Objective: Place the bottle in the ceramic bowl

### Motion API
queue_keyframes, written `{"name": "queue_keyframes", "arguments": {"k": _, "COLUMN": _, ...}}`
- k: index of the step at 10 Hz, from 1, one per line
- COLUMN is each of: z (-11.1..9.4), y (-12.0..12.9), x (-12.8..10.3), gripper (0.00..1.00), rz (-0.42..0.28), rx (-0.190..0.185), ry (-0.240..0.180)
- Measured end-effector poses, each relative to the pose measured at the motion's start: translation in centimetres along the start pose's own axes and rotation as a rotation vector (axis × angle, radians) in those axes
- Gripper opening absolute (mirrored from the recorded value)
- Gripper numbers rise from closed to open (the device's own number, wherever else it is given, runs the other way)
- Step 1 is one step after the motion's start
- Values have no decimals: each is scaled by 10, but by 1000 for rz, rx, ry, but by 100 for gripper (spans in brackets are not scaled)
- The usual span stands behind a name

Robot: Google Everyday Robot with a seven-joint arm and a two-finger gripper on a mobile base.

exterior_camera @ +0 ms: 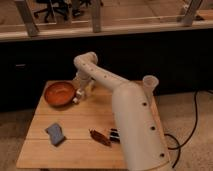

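My one camera looks down from high behind my arm, across the table. My gripper hangs mid-frame, beside the ceramic bowl.

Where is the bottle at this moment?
In the camera view, the bottle is at the tip of the tool, just outside the ceramic bowl on its arm-facing side, toward the far end of the wooden table.
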Motion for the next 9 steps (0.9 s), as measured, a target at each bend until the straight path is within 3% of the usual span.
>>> {"name": "queue_keyframes", "arguments": {"k": 9, "z": 14, "y": -1, "x": 4, "gripper": 80, "rz": -17, "rx": -59, "ry": -4}}
